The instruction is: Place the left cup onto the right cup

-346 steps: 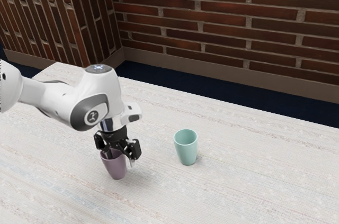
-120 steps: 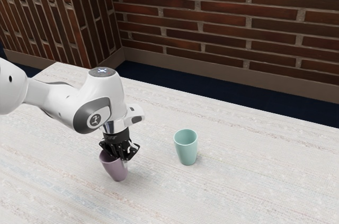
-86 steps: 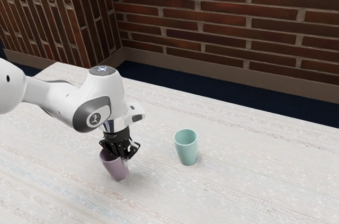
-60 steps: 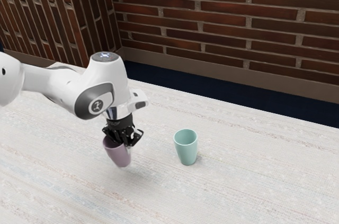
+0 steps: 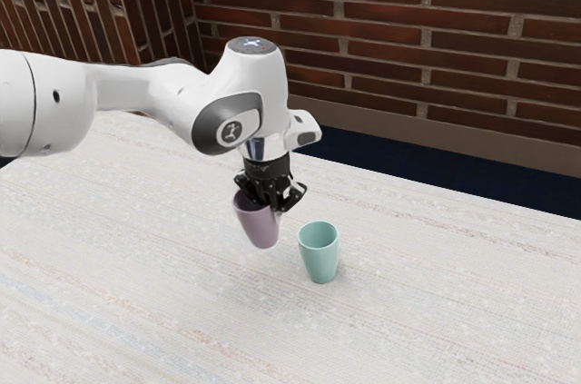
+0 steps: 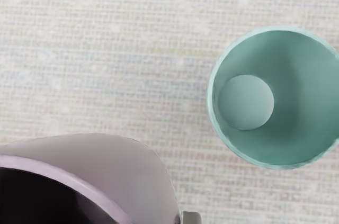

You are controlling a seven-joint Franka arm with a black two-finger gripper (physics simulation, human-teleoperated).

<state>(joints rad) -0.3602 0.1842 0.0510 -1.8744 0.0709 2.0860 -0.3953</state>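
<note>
Purple cup (image 5: 257, 221) now up off bench (image 5: 436, 293), moved right, near teal cup (image 5: 319, 251). Fingers (image 5: 270, 195) pinch its rim, so it hangs tilted.

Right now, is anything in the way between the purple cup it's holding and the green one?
Nothing visible. The hand holds the purple cup in the air beside the teal cup, which stands upright and empty. Between them there is just the table.
</note>
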